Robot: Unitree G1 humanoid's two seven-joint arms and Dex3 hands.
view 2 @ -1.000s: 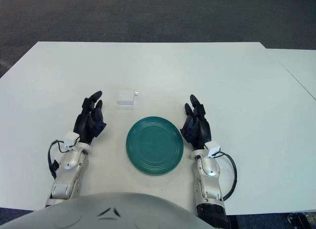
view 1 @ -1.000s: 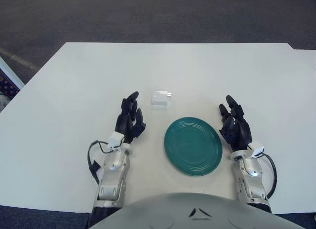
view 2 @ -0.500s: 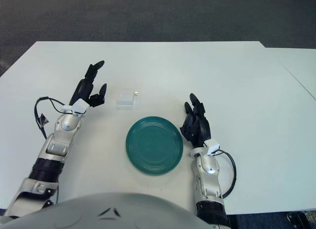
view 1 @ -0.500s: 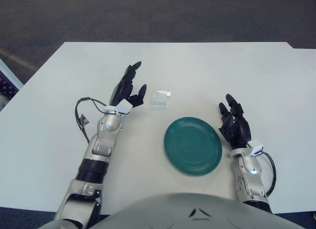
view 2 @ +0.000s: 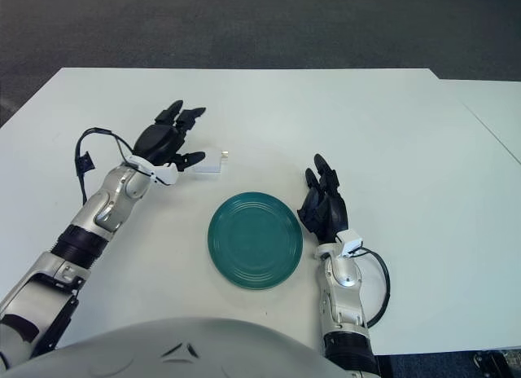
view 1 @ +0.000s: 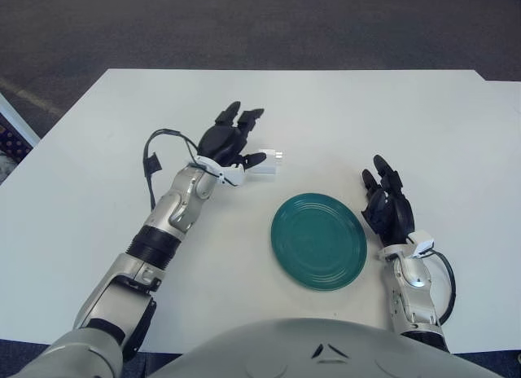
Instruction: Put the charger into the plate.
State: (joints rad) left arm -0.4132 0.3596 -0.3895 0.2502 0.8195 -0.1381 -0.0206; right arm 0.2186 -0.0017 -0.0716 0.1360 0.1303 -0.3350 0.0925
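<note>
A small white charger (view 1: 267, 165) lies on the white table, just beyond the upper left of the teal plate (view 1: 318, 240). My left hand (view 1: 234, 139) hovers over the charger's left end with its fingers spread, the thumb reaching in front of the charger; nothing is in its grasp. The charger's left part is hidden behind that hand. My right hand (view 1: 387, 204) shows beside the plate's right rim, fingers relaxed and holding nothing.
The white table (view 1: 122, 134) reaches to dark carpet at the back. A second white surface (view 2: 488, 109) adjoins at the far right. A black cable loops off my left wrist (view 1: 155, 162).
My left arm has reached forward and to the right, from beside the plate's left rim up to the charger, the hand turning palm-down over it. The right hand, plate and charger have stayed put.
</note>
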